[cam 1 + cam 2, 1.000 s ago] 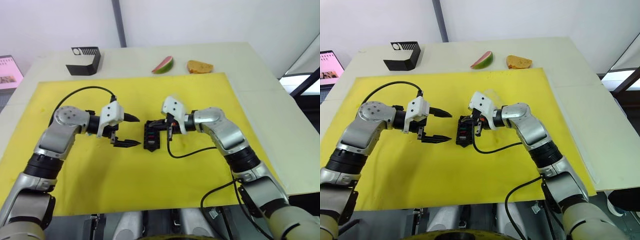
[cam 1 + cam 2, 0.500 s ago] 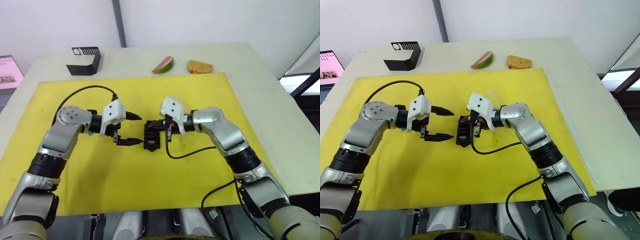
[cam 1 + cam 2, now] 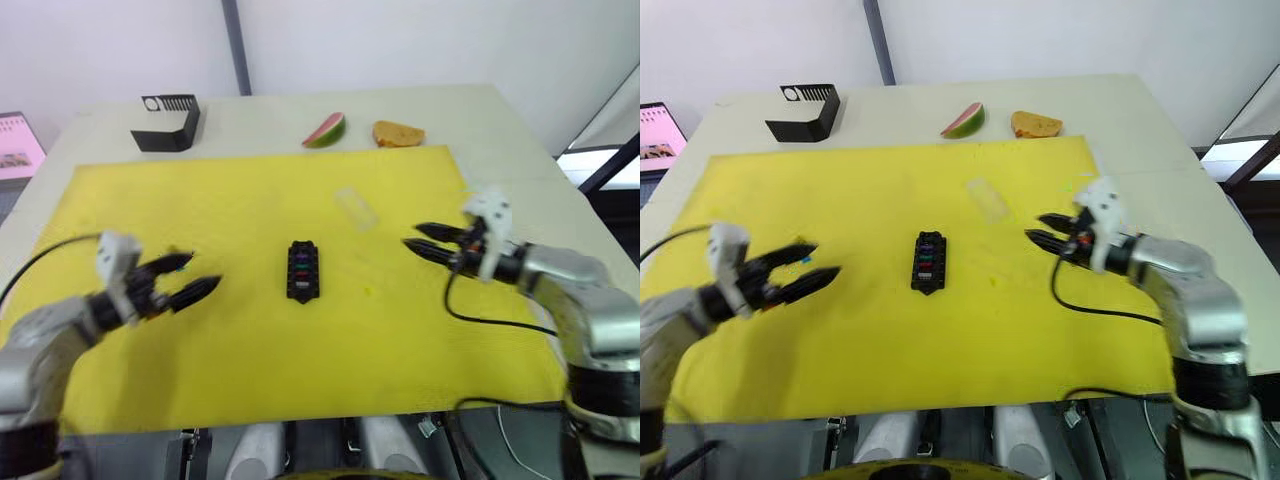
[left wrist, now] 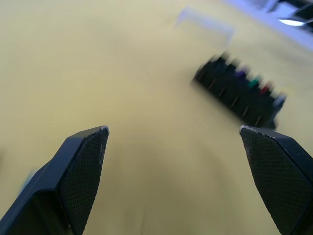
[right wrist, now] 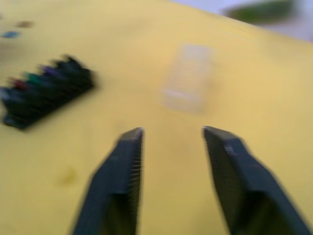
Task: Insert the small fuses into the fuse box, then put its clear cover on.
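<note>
The black fuse box [image 3: 303, 270] lies in the middle of the yellow mat [image 3: 250, 350], with several small fuses [image 3: 927, 259] in purple, teal, red and other colours seated in its slots. Just beyond it to the right, the clear cover [image 3: 356, 207] lies flat on the mat. My left gripper [image 3: 203, 271] hovers well to the left of the box, open wide and empty. My right gripper [image 3: 412, 236] is to the right of the box, open and empty, and points toward the cover [image 5: 188, 78]. A tiny teal bit [image 5: 10, 34] rests on the mat left of the box.
On the white table behind the mat are a black angular holder [image 3: 168, 120] at the back left, a watermelon slice [image 3: 326, 129] and a piece of bread [image 3: 398, 133]. A screen [image 3: 15, 145] stands past the table's left edge.
Both arms have drawn back from the fuse box to either side. The right gripper, shut at the box before, now stands open. The box stays where it was.
</note>
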